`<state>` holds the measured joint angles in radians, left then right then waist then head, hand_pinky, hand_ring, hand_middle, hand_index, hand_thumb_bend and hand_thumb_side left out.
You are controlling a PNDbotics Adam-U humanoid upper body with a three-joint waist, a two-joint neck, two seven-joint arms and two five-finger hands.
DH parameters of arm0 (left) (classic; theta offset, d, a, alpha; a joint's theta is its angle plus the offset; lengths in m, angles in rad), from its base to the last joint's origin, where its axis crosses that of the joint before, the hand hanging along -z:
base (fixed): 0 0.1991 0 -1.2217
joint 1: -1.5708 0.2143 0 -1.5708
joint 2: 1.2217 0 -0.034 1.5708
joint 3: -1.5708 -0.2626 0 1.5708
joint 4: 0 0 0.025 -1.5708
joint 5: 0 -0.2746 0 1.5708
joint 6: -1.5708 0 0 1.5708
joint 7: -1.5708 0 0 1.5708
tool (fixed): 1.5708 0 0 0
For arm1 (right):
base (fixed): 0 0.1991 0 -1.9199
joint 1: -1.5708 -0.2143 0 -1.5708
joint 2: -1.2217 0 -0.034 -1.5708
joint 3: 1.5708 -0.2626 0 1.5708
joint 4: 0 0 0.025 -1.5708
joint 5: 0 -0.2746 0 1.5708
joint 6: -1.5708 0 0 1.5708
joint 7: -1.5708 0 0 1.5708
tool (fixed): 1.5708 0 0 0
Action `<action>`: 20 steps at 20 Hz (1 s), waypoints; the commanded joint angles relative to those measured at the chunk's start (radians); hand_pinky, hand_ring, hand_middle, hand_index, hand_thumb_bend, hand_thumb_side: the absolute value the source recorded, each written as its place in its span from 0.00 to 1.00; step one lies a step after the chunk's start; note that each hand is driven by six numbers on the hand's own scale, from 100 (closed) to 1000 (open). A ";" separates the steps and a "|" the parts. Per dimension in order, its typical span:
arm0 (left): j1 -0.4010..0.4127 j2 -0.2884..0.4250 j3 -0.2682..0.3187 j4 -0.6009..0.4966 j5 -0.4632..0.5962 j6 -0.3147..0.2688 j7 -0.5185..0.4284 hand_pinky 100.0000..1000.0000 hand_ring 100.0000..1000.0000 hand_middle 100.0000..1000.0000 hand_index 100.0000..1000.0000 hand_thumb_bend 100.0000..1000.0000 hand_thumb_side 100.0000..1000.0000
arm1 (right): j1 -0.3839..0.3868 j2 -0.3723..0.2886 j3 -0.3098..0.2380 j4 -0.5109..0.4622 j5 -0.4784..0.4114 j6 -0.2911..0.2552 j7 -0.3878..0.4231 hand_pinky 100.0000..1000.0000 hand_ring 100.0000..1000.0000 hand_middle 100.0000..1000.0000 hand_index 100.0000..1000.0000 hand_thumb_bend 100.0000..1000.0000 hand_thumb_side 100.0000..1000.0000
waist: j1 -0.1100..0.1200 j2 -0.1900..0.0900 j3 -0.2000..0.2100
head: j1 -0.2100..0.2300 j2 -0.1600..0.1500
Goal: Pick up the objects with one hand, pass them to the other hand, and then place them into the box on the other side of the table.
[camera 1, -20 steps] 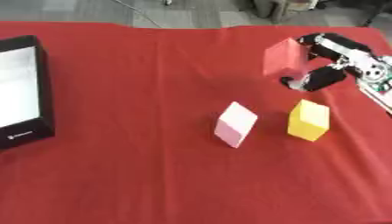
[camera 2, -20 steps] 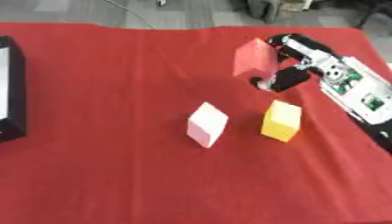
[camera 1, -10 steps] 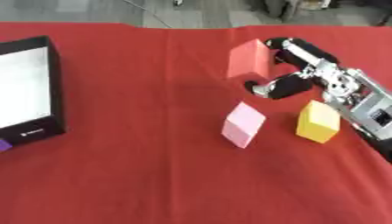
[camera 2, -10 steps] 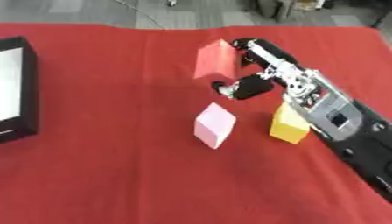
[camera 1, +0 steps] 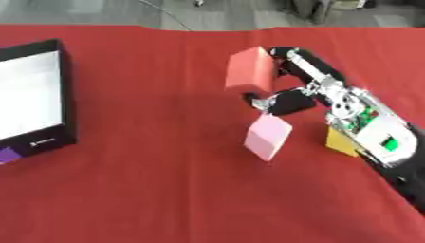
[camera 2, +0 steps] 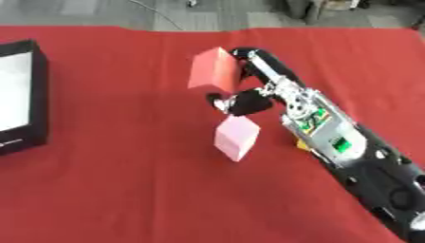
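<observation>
**Right hand holding red block above the table centre**

The right hand [camera 1: 286,83] reaches in from the near right, its arm [camera 2: 348,147] running diagonally across the red tablecloth [camera 1: 166,190]. Its fingers and thumb are curled round the red block [camera 1: 249,70], which is held tilted and clear of the cloth, with a shadow below it.

The pink block [camera 1: 267,136] rests on the cloth just near of the hand, tilted on its corner as seen from above. The yellow block [camera 1: 338,142] sits to the right of the pink block and is partly covered by the arm.

The black box [camera 1: 65,99] with a white interior stands at the left edge of the table, well apart from the blocks. A small purple shape [camera 1: 6,154] shows at its near left corner.

The left hand shows in neither view.
</observation>
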<state>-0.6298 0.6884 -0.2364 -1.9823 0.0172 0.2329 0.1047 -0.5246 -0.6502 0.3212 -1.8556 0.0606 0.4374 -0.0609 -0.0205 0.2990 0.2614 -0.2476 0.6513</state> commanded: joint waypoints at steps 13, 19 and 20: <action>-0.254 0.024 -0.164 -0.018 -0.080 0.065 -0.235 0.76 0.57 0.75 0.76 0.20 0.57 | -0.029 0.184 0.096 0.027 0.081 0.003 -0.134 0.75 0.45 0.44 0.49 0.00 0.08 | 0.017 -0.048 0.010 | 0.004 0.025; -0.334 -0.037 -0.223 -0.018 -0.105 0.090 -0.311 0.77 0.58 0.75 0.75 0.18 0.57 | -0.036 0.259 0.120 0.074 0.099 -0.043 -0.186 0.77 0.44 0.44 0.49 0.00 0.11 | 0.020 -0.060 0.016 | 0.008 0.038; -0.343 -0.048 -0.229 -0.018 -0.112 0.096 -0.319 0.77 0.59 0.75 0.76 0.18 0.57 | -0.037 0.269 0.124 0.081 0.099 -0.053 -0.200 0.77 0.44 0.44 0.49 0.00 0.10 | 0.019 -0.062 0.017 | 0.008 0.039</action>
<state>-0.9531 0.6391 -0.4662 -1.9883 -0.0844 0.3235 -0.2024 -0.5459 -0.3878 0.4455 -1.7727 0.1536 0.3936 -0.2442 -0.0056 0.2641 0.2770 -0.2407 0.6848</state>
